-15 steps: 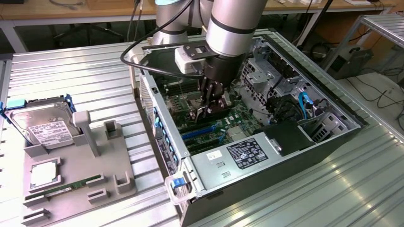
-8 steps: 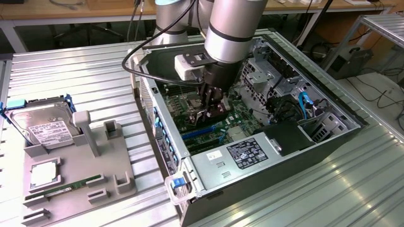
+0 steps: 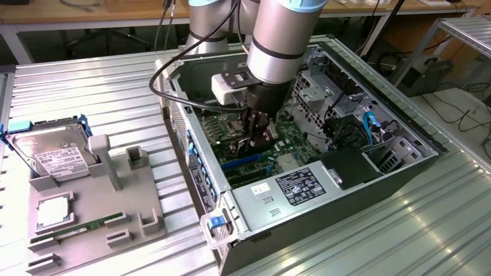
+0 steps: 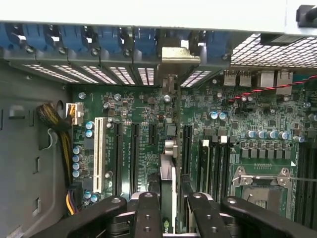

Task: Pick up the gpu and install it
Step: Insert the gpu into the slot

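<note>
My gripper (image 3: 257,133) is reaching down into the open computer case (image 3: 203,172), just above the motherboard (image 3: 295,146). It is shut on the gpu (image 4: 167,173), which appears edge-on as a thin card between the two black fingers (image 4: 147,213). The card stands upright over the motherboard (image 4: 138,106), in line with the black expansion slots (image 4: 119,158). Its metal bracket (image 4: 181,54) sits at the case's rear slot openings, between the blue retainers (image 4: 143,42). Whether the card's edge is fully down in a slot is hidden by the card itself.
A grey holder (image 3: 134,201) at the exterior view's left carries a silver hard drive (image 3: 50,152), a green memory stick (image 3: 80,227) and a square chip (image 3: 54,210). Inside the case are the power supply (image 3: 295,187), drive cages (image 3: 337,92), a white slot (image 4: 99,153) and the processor socket (image 4: 260,186).
</note>
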You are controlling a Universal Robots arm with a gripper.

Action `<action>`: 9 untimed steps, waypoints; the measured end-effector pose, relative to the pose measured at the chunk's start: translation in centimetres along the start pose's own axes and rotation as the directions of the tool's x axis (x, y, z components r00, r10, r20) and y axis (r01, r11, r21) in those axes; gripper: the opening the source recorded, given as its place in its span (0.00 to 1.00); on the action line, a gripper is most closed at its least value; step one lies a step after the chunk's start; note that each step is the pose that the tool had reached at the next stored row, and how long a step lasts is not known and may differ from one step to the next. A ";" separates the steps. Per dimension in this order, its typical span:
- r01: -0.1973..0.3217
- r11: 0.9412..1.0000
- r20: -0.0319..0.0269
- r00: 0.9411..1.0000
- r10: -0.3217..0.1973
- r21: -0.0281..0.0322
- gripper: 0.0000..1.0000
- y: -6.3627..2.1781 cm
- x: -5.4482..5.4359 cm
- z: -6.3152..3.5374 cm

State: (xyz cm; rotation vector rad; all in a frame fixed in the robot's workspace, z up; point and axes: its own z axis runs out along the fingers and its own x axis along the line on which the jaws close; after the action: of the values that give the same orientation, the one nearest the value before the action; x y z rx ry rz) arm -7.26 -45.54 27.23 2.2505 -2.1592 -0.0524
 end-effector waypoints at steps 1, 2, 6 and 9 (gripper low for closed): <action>0.001 1.000 0.000 1.000 -0.001 0.000 0.26 0.00 0.0 0.11; 0.003 1.000 0.000 1.000 -0.003 0.000 0.26 0.00 0.0 0.21; 0.010 1.000 0.000 1.000 -0.010 -0.001 0.26 -0.01 0.0 0.51; 0.013 1.000 0.000 1.000 -0.013 -0.001 0.26 -0.02 0.0 0.74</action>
State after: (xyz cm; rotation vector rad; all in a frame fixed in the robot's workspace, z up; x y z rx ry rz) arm -7.27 -45.53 26.49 2.2644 -2.1435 -0.0532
